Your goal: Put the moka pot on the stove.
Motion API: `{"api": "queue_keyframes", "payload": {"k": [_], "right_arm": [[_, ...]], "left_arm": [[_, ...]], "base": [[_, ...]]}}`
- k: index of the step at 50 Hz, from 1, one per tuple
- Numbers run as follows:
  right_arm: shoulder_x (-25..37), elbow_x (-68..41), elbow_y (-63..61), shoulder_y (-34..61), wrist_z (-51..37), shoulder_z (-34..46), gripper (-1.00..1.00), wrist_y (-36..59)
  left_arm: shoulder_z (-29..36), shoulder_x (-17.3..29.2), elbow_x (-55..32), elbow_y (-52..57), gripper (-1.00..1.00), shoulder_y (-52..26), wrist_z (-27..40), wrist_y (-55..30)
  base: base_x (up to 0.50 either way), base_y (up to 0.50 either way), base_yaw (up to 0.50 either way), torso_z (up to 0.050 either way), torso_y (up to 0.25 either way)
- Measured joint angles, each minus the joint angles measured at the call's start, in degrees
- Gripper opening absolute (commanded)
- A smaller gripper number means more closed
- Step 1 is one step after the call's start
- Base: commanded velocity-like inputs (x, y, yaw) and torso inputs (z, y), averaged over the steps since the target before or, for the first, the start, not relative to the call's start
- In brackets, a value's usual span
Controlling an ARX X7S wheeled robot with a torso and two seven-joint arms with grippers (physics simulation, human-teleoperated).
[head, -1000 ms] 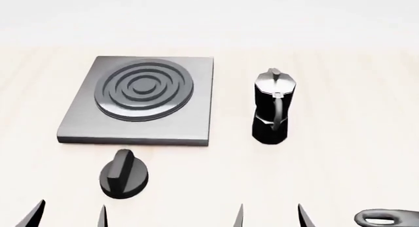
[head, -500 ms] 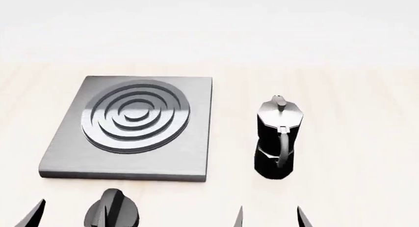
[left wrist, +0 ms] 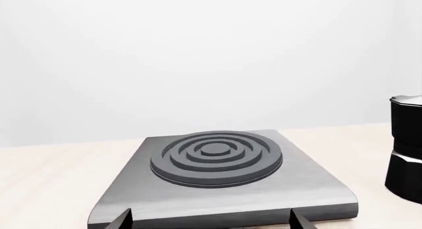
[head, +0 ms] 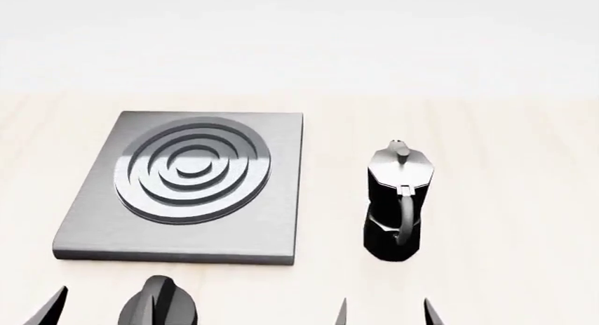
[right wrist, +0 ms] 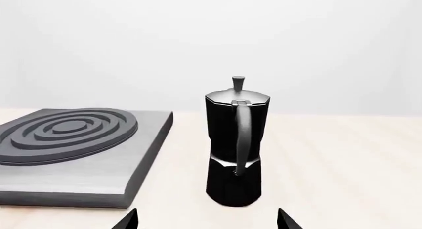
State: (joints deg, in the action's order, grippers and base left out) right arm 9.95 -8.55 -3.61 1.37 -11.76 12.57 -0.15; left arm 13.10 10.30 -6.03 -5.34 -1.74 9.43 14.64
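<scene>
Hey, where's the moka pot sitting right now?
In the head view the moka pot stands upright on the table, just right of the stove and not touching it, straight ahead of the open right gripper.

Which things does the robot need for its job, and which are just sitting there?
Needed for the job:
moka pot, standing upright on the table
stove, beside the pot
right gripper, facing the pot

Just lying about:
black knob

bright, even light | faint shadows | soft, slightly blurred render
</scene>
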Motion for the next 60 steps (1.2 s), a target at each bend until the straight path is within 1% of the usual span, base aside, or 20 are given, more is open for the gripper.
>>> {"api": "queue_keyframes", "payload": {"k": [11, 60], "right_arm": [[0.6, -0.1, -2.0, -0.2, -0.3, 0.6, 1.0, 0.3], [1.7, -1.6, -3.2, -0.7, -1.7, 1.8, 1.0, -0.6]], "left_arm": [[0.4, 0.3, -0.2, 0.0, 1.0, -0.1, 0.2, -0.1], [1.8, 1.4, -0.8, 0.2, 1.0, -0.3, 1.9, -0.6]], "base": [[0.0, 0.06, 0.0, 0.0, 0.0], [0.0, 0.18, 0.0, 0.0, 0.0]]}}
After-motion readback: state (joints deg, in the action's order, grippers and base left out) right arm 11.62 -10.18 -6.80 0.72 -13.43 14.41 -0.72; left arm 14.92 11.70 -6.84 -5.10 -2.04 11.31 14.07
